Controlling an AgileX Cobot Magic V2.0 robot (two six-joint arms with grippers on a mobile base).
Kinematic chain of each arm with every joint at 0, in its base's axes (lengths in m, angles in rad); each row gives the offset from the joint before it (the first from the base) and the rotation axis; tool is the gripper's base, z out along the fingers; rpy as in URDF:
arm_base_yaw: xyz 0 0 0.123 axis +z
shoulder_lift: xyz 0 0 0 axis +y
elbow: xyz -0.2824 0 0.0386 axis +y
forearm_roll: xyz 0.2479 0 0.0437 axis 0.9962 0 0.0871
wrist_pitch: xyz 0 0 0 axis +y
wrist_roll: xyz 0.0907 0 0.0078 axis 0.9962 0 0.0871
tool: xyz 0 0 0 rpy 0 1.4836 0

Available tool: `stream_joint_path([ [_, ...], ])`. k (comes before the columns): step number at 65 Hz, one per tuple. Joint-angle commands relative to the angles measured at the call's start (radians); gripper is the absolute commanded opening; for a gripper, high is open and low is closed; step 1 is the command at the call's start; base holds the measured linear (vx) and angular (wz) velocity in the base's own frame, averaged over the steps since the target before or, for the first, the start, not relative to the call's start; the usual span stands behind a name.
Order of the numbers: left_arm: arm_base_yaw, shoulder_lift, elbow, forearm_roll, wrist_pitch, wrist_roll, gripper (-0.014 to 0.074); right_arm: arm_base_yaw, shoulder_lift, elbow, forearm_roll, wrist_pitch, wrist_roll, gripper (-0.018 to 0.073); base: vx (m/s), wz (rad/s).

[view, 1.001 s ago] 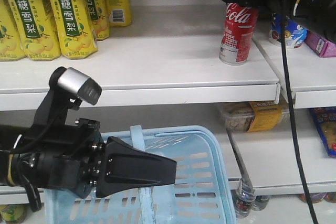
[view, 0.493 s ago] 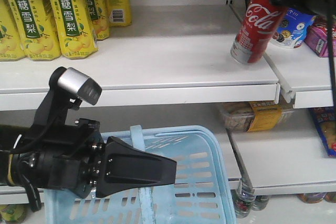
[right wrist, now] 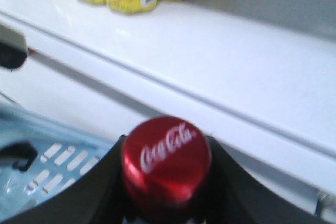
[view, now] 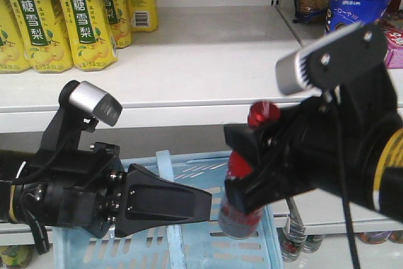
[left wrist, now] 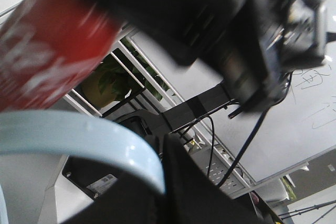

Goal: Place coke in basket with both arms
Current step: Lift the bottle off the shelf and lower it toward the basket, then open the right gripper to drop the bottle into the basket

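Gripping the red Coke can between its two black fingers, the right hand was clenched on the can's middle and held it over the right part of the light blue basket. The can stood nearly upright with a slight tilt. Its lower end was still above the basket's rim. On the left, the left hand was closed around the basket's hinged handle, its pointed tip reaching toward the can and stopping just beside it. Each wrist carried a silver-grey camera block. Farther back, the white shelf held yellow drink bottles at the far left and a blue tub at the far right.
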Motion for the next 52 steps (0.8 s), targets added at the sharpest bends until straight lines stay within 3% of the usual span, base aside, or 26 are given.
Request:
stream_joint_path([
  [1, -0.007, -0.025, -0.028, -0.087, -0.11, 0.005, -0.0006, 0.022, -0.022, 0.029, -0.077, -0.118, 0.07, -0.0005, 0.0, 0.0],
  [33, -0.007, -0.025, -0.028, -0.087, -0.11, 0.005, -0.0006, 0.021, -0.022, 0.155, -0.088, -0.139, 0.129, 0.0036, 0.0, 0.0],
  [40, -0.007, -0.025, -0.028, -0.087, -0.11, 0.005, -0.0006, 0.021, -0.022, 0.155, -0.088, -0.162, 0.128, 0.0115, 0.0, 0.0],
  [52, -0.007, -0.025, -0.028, -0.087, -0.11, 0.005, -0.0006, 0.021, -0.022, 0.155, -0.088, -0.173, 0.128, 0.0365, 0.0, 0.0],
])
